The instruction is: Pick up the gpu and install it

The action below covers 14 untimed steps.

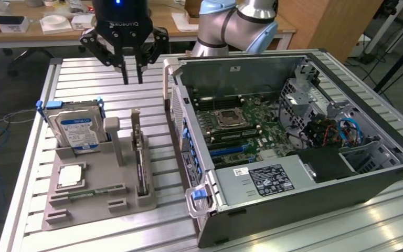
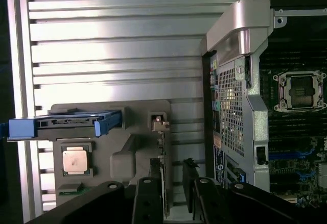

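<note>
Gripper: fingers apart, empty, high over the table.
Gpu: below the gripper, standing on edge in the holder.
Drive: upright in the holder, beyond the gpu.
Case: open, on the gripper's other side.

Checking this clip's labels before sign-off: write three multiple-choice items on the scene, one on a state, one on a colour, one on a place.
1. The gripper is: A open, holding nothing; B shut on a cable; C shut on a screwdriver.
2. The hard drive has a label that is white and: A red; B blue; C green.
3. The gpu is: A in the gripper; B flat on the hard drive; C on edge in the grey holder.
Key: A, jaws apart, nothing between; B, blue print on its face; C, it stands in the holder's slot.
</note>
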Motion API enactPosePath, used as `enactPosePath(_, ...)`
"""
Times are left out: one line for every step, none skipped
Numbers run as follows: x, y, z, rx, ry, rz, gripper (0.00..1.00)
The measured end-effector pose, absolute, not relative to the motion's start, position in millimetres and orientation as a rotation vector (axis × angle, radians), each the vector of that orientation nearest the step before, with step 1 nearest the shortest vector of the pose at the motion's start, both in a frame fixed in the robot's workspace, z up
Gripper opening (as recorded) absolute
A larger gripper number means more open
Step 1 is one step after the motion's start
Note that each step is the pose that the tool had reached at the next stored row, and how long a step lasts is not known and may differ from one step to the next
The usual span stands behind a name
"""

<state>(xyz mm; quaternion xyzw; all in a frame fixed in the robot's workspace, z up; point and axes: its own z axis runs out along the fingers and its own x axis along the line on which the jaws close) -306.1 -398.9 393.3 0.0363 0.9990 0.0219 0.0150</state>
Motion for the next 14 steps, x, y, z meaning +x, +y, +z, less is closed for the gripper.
enactPosePath(-306.1, -398.8, 393.3, 0.113, 3.109, 0.068, 0.35)
enactPosePath(-306.1, -398.9, 393.3, 0.113, 3.109, 0.068, 0.35)
enactPosePath(-306.1, -398.9, 393.3, 0.113, 3.109, 0.068, 0.41)
enactPosePath(-306.1, -398.8, 393.3, 0.113, 3.109, 0.068, 0.41)
enactPosePath(-306.1, -398.9, 393.3, 0.113, 3.109, 0.068, 0.47)
enactPosePath(-306.1, -398.8, 393.3, 0.113, 3.109, 0.068, 0.47)
enactPosePath(-306.1, -398.8, 393.3, 0.113, 3.109, 0.068, 0.47)
enactPosePath(-306.1, -398.9, 393.3, 0.113, 3.109, 0.068, 0.47)
enactPosePath(-306.1, -398.8, 393.3, 0.113, 3.109, 0.068, 0.47)
enactPosePath(-306.1, -398.9, 393.3, 0.113, 3.109, 0.068, 0.47)
enactPosePath(-306.2, -399.2, 393.3, 0.113, 3.109, 0.068, 0.47)
enactPosePath(-306.2, -399.4, 393.3, 0.113, 3.109, 0.068, 0.47)
enactPosePath(-306.2, -399.6, 393.3, 0.113, 3.109, 0.068, 0.47)
enactPosePath(-306.1, -399.9, 393.3, 0.113, 3.109, 0.068, 0.47)
